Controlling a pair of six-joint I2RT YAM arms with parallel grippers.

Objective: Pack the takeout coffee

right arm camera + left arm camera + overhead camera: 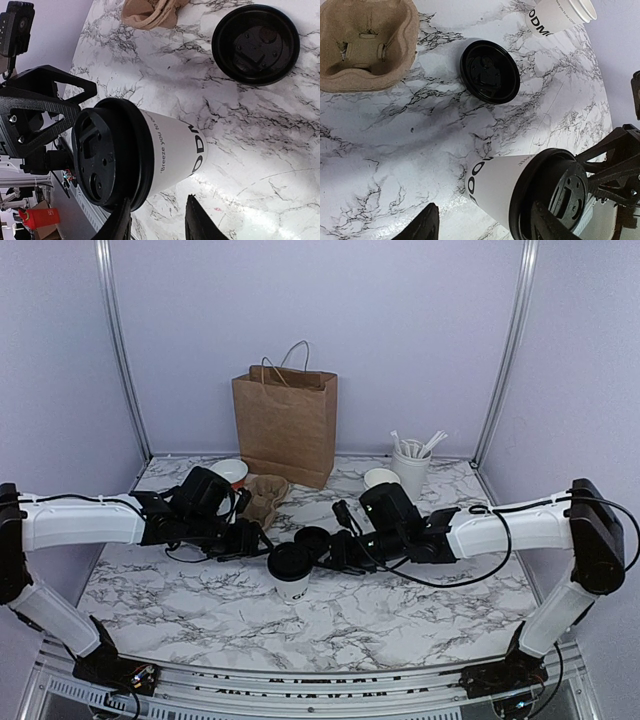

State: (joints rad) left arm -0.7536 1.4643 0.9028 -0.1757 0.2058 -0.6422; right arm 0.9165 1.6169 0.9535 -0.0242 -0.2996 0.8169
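risk: my left gripper (258, 542), jaws apart and holding nothing, sits close by the cup (291, 585) standing mid-worktop (400, 620). a stray nudge could tip it or unseat its lid (289, 561). right gripper (325, 552) part open, empty, just beside the cup. both arms reach inward, low, forearms level.

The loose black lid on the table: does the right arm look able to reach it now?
Probably yes: the loose lid lies uncovered on the table just beyond the right gripper; only the lidded cup stands near.
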